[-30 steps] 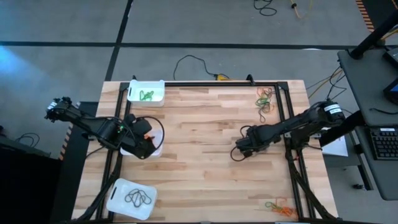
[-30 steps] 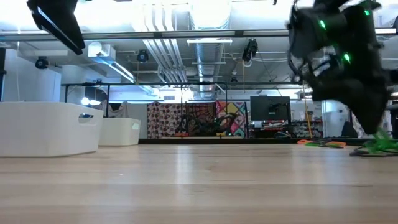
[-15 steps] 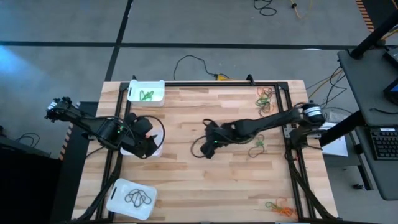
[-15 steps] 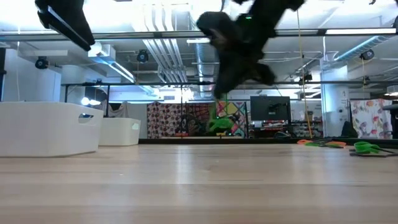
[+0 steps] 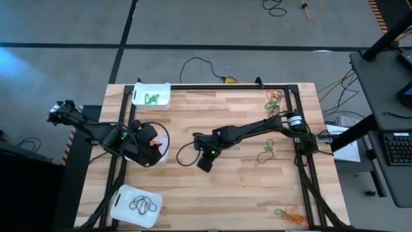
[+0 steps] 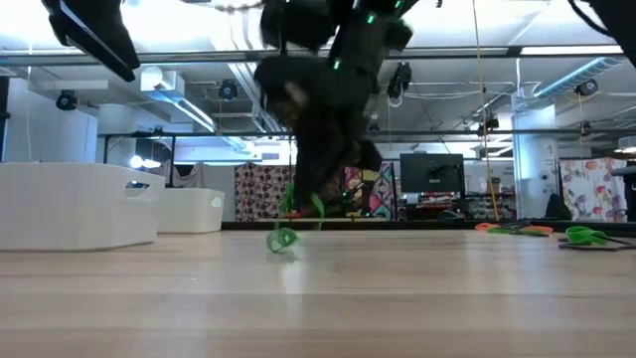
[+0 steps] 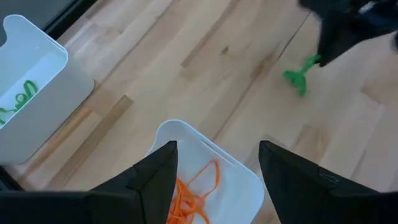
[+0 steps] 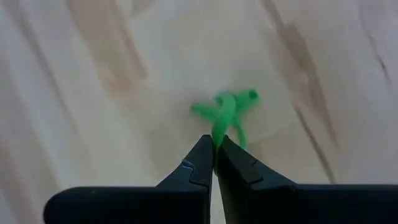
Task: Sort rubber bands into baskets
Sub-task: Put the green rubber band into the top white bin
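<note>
Right gripper (image 8: 214, 151) clamped on a green rubber band (image 8: 225, 112), has swung from right edge to frame center; delivery toward the baskets underway. Left gripper (image 7: 214, 180) apart over orange-band basket (image 7: 249, 180).

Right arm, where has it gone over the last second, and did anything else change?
The right gripper swept from the table's right side toward the middle, carrying a green rubber band pinched in its shut fingers. The left gripper stayed open over the middle basket holding orange bands; all baskets stayed put.
</note>
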Controlling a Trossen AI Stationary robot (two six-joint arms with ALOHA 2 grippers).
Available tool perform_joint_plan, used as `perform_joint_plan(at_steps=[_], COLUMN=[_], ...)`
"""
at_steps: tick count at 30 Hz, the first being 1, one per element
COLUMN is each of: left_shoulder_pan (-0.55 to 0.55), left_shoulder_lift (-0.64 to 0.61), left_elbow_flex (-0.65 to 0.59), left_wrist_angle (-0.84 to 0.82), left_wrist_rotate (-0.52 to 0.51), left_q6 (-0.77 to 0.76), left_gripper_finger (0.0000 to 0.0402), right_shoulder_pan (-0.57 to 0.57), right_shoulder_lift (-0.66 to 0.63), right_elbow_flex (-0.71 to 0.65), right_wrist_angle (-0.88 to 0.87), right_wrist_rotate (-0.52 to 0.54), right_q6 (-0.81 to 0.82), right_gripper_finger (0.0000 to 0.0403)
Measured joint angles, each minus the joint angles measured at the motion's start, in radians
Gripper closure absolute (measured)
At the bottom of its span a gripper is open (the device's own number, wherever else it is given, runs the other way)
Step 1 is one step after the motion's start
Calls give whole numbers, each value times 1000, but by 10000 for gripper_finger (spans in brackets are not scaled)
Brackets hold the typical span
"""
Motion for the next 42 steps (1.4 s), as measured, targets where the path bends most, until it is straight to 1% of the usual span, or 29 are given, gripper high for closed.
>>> perform_joint_plan(at_steps=[4, 7, 8, 12, 14, 16, 19, 24, 29, 32, 35, 38, 40, 42], left_shoulder_pan=[0, 0, 0, 0, 0, 0, 0, 0, 2, 2, 2, 14, 36, 69], left_shoulder_lift=[0, 0, 0, 0, 0, 0, 0, 0, 0, 0, 0, 0, 0, 1], left_elbow_flex=[0, 0, 0, 0, 0, 0, -1, -1, -1, -1, -3, -7, -11, -18], left_wrist_angle=[2, 3, 3, 12, 37, 80, 170, 280, 297, 325, 390, 445, 458, 472], left_wrist_rotate=[-1, -2, -2, -11, -35, -80, -136, -171, -198, -235, -270, -263, -220, -155], left_q6=[-3, -4, -7, -24, -23, -21, 22, 108, 113, 99, 100, 133, 136, 136], left_gripper_finger=[192, 192, 192, 192, 192, 192, 192, 192, 192, 192, 192, 192, 192, 192], right_shoulder_pan=[-4, 1, 2, -15, -27, -38, -60, -111, -165, -202, -235, -253, -264, -272], right_shoulder_lift=[13, 8, 8, 10, 9, 9, 9, 9, 9, 9, 9, 9, 8, -1], right_elbow_flex=[23, 23, 22, 18, 16, 15, 15, 15, 9, 5, 5, 5, 5, 4], right_wrist_angle=[15, -6, -28, -94, -96, -97, -96, -97, -94, -93, -92, -91, -99, -119], right_wrist_rotate=[-47, -48, -34, 88, 110, 114, 154, 248, 243, 241, 194, 125, 83, 78], right_q6=[-96, -129, -132, -134, -140, -149, -168, -185, -175, -174, -172, -179, -206, -232], right_gripper_finger=[393, 393, 393, 392, 390, 390, 390, 390, 390, 388, 372, 336, 307, 279])
